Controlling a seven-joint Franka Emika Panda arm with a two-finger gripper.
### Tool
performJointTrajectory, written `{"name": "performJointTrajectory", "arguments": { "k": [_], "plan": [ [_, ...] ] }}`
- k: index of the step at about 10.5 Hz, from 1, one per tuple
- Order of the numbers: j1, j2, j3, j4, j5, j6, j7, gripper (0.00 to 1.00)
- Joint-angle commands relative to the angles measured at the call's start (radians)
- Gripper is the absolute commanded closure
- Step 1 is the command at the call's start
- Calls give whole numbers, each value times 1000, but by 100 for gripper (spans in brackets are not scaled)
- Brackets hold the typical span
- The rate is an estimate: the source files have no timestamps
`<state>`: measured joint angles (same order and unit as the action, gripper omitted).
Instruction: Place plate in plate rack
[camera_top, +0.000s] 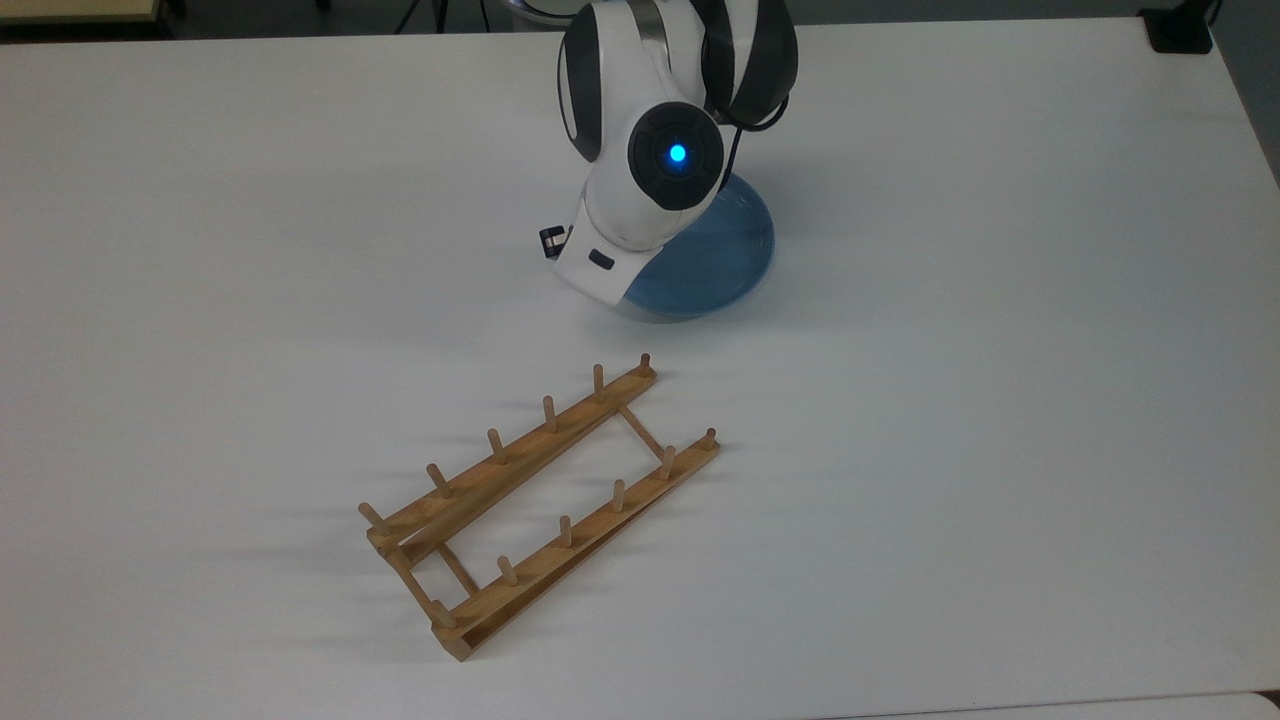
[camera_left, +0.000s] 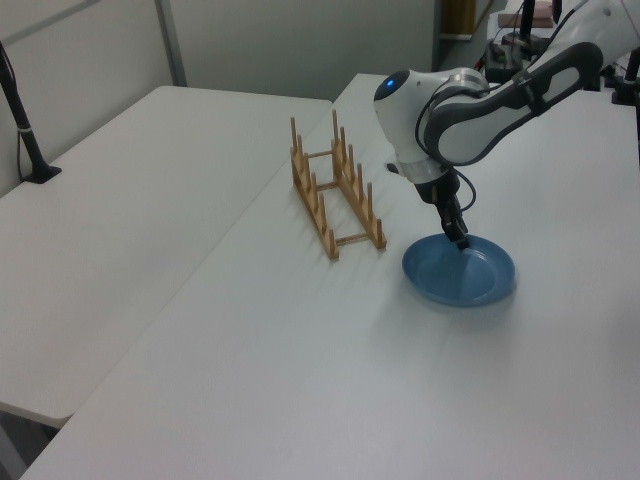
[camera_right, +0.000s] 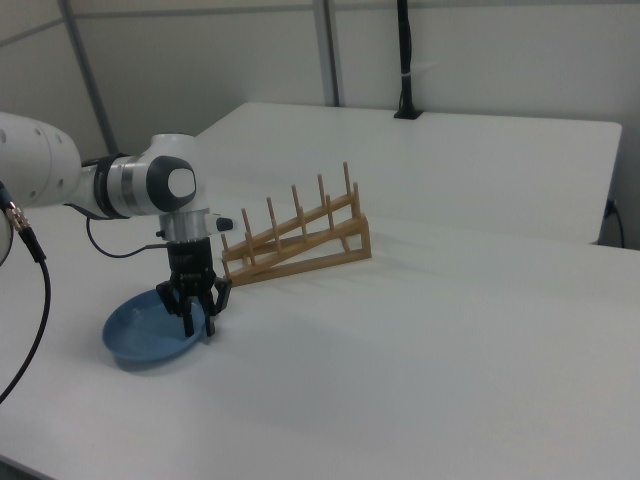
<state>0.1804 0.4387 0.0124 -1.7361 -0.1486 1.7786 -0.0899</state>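
The light-blue plate (camera_top: 718, 258) lies flat on the white table, partly covered by the arm in the top view. In the right view my gripper (camera_right: 198, 322) points down at a slant, open, with its fingers astride the plate (camera_right: 140, 335) rim on the side facing the plate rack (camera_right: 300, 245). The left view shows the gripper (camera_left: 462, 243) down at the far rim of the plate (camera_left: 460, 275). The wooden plate rack (camera_top: 540, 500) stands with nothing between its pegs, a short way from the plate; in the left view the plate rack (camera_left: 335, 195) lies left of it.
A second white table (camera_left: 130, 180) adjoins across a seam. A black clamped post (camera_left: 25, 120) stands on it. A black block (camera_top: 1180, 30) sits at the top view's upper right corner. A cable (camera_right: 40, 300) hangs from the arm.
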Motion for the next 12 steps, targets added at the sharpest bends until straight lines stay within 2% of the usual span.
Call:
{"name": "performJointTrajectory", "arguments": {
  "k": [1,2,3,7,9,12],
  "plan": [
    [-1,-11,-6,-19,-25,24,2,83],
    [-2,-11,-5,-16,-23,22,2,94],
    [-2,-14,-6,-14,-23,19,4,100],
    [-2,-67,-8,22,-20,-10,9,100],
    [1,-109,-8,102,-19,-80,2,100],
    [1,-146,-8,213,-19,-90,13,100]
  ]
}}
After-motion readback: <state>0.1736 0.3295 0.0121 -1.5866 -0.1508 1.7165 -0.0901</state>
